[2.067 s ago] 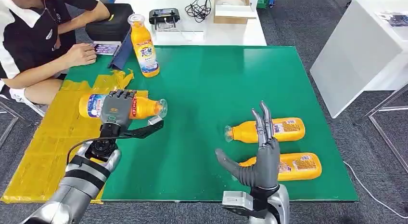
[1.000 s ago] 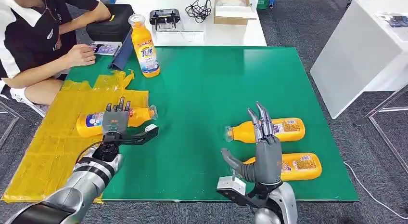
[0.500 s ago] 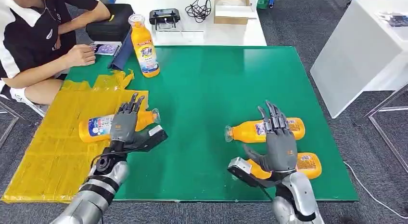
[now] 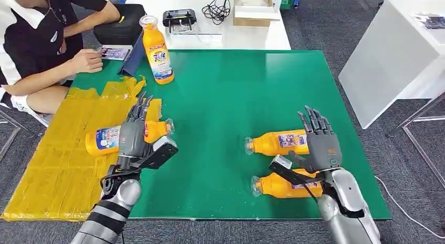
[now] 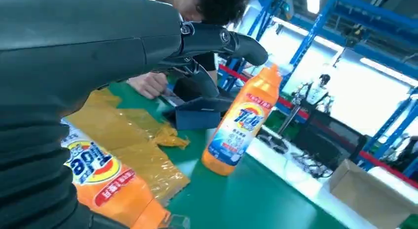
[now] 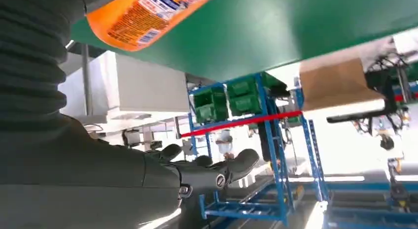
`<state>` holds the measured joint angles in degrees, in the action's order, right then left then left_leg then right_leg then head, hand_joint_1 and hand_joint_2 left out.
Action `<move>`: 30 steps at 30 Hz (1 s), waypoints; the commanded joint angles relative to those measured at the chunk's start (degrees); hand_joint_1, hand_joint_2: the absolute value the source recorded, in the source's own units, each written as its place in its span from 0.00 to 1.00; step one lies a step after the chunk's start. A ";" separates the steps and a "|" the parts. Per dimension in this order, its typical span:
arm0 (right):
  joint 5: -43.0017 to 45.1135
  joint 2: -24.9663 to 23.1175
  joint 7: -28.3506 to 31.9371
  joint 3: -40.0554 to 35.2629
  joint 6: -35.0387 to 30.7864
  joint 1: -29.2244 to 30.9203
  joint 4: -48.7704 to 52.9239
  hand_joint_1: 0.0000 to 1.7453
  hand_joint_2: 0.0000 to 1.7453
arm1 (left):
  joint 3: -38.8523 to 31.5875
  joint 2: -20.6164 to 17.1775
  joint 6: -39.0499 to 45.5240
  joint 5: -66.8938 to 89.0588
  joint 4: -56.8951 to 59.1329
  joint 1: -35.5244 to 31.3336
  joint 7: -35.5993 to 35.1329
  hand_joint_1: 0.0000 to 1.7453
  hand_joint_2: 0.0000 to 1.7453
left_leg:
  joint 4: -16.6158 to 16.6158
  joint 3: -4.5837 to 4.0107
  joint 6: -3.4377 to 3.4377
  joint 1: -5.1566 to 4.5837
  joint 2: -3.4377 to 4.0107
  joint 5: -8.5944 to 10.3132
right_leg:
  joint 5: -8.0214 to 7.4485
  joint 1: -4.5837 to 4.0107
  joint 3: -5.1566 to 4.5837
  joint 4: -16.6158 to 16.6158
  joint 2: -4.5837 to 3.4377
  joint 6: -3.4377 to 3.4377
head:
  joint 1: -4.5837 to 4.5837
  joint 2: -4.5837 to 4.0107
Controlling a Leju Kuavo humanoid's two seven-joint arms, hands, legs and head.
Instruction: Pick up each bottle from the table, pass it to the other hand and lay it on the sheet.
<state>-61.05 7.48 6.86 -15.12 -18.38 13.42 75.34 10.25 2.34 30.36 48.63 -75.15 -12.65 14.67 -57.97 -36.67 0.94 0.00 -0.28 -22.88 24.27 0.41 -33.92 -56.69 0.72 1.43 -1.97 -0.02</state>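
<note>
Head view: left hand [image 4: 132, 136] open, fingers spread, over orange plastic bottle [image 4: 107, 138] lying on crinkled yellow sheet [image 4: 57, 165] at green table's [image 4: 231, 92] left edge. Right hand [image 4: 321, 144] open above two orange bottles lying near right front corner [image 4: 278, 143]. Upright orange bottle [image 4: 156, 50] at far left edge
</note>
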 commanded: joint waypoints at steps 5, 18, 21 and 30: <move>-2.32 2.64 2.78 -3.58 3.82 14.32 -24.54 0.00 1.00 | 5.33 0.63 -1.05 -1.60 -0.73 -1.99 1.56 0.00 1.00 | 0.00 0.17 -0.03 0.01 0.10 -0.06 | 0.01 0.00 0.17 0.05 -0.13 0.00 | 0.02 0.00; -3.80 -0.81 6.83 -9.93 4.49 23.45 -42.92 0.00 1.00 | 7.50 1.54 0.74 -5.89 2.31 -5.23 3.57 0.00 1.00 | -0.01 0.19 -0.02 -0.01 0.09 -0.04 | -0.02 0.00 0.19 0.01 -0.12 0.04 | 0.00 0.00; -2.88 -1.85 7.70 -9.89 5.15 24.68 -45.64 0.00 1.00 | 7.93 1.74 0.54 -6.58 3.48 -5.92 3.83 0.00 1.00 | 0.02 0.26 -0.03 -0.01 0.10 -0.04 | -0.01 0.01 0.24 0.03 -0.13 0.04 | 0.00 0.00; -5.34 -2.56 -2.64 -12.50 8.97 28.14 -54.65 0.00 1.00 | 9.27 2.16 1.79 -8.69 6.15 -7.02 4.58 0.00 1.00 | 0.02 0.24 -0.02 -0.03 0.01 -0.02 | 0.01 0.03 0.25 0.03 -0.05 0.04 | 0.00 0.00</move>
<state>-64.28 6.21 13.08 -23.60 -10.93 35.11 34.31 17.55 4.18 31.39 40.70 -75.21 -16.44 19.54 -57.98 -36.69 0.99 -0.03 -0.31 -22.84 24.21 0.44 -33.92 -56.70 0.74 1.52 -1.97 -0.02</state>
